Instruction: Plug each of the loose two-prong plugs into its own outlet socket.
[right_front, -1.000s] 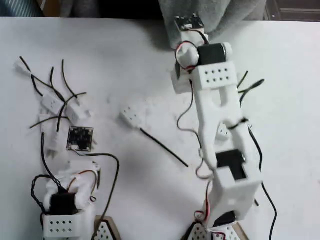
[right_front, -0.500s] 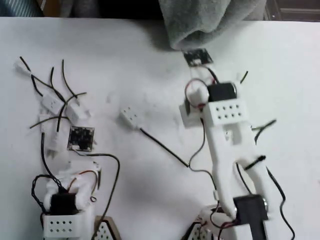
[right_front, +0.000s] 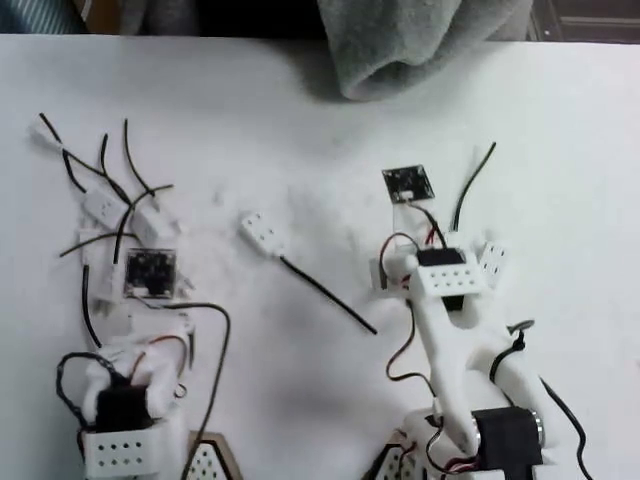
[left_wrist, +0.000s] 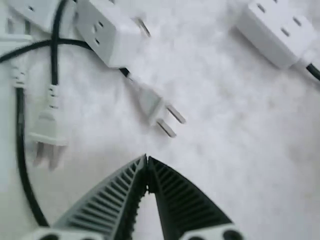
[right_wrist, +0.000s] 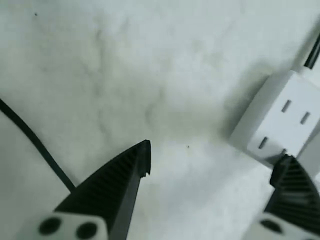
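Black ribbed left gripper (left_wrist: 146, 172) was pinched fully closed on nothing, near a white two-prong plug (left_wrist: 152, 106) lying loose on the white table (left_wrist: 240, 125). Right gripper (right_wrist: 215, 157) gaped wide, empty, one finger just beside a white plastic outlet socket (right_wrist: 280, 122).

1. A white table (right_front: 290, 110) with a faintly mottled top.
2. A grey cloth (right_front: 400, 45) lies bunched over the table's far edge, near the middle, its lower fold resting on the tabletop.
3. A striped object (right_front: 30, 15) sits beyond the far left corner.
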